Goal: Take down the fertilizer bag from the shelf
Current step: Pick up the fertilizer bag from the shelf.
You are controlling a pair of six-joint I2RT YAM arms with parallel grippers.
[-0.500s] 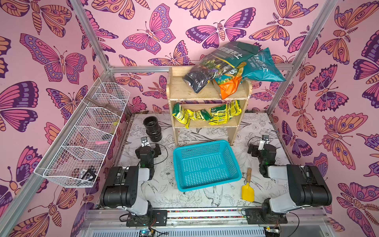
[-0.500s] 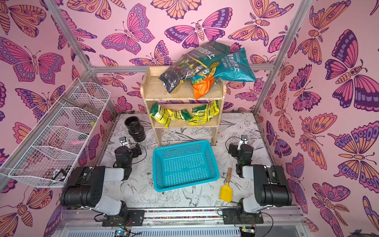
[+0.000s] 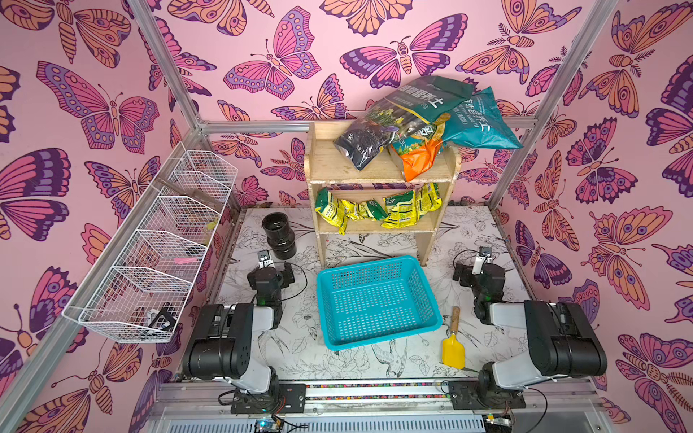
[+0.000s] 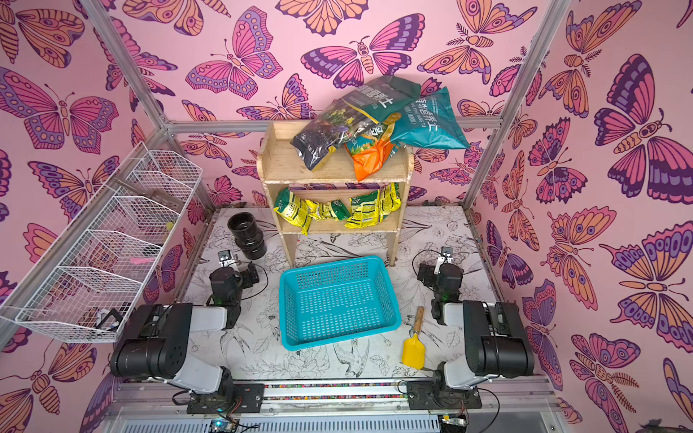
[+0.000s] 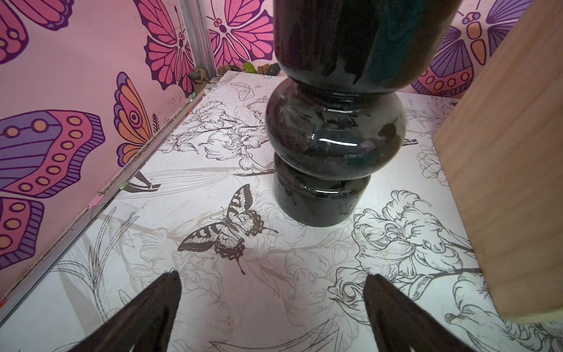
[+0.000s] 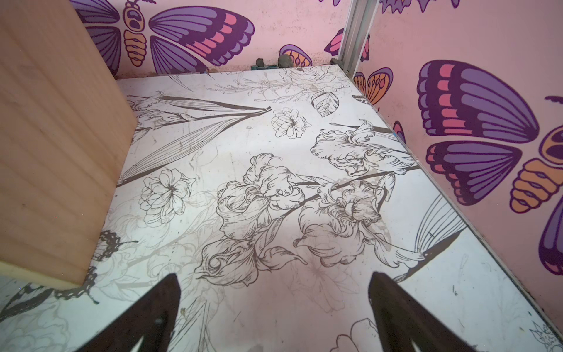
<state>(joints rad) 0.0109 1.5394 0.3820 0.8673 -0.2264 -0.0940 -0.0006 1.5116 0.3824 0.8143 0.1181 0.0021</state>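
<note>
- Two grippers hang low over the counter point(image 3: 285, 337), one either side of the blue basket point(image 3: 322, 300). The left gripper point(image 5: 274, 275) faces a black vase point(image 5: 332, 137), the right gripper point(image 6: 274, 275) bare counter. The jaws of both stand wide and empty.
- The shelf point(image 3: 337, 165) stands at the back wall. On its top tier a dark bag point(image 3: 378, 127), a teal bag point(image 3: 476, 120) and an orange bag point(image 3: 418, 157) are piled, overhanging the right end. Its lower tier holds yellow-green packets point(image 3: 375, 208).
- The fertilizer bag is probably one of the lower packets, though the print is too small to read.
- Judged step — the reach, not yet begun. Rise clear of the side board, approach from the front, pinch a drooping packet edge, and draw it out level so neighbouring packets stay put.
</note>
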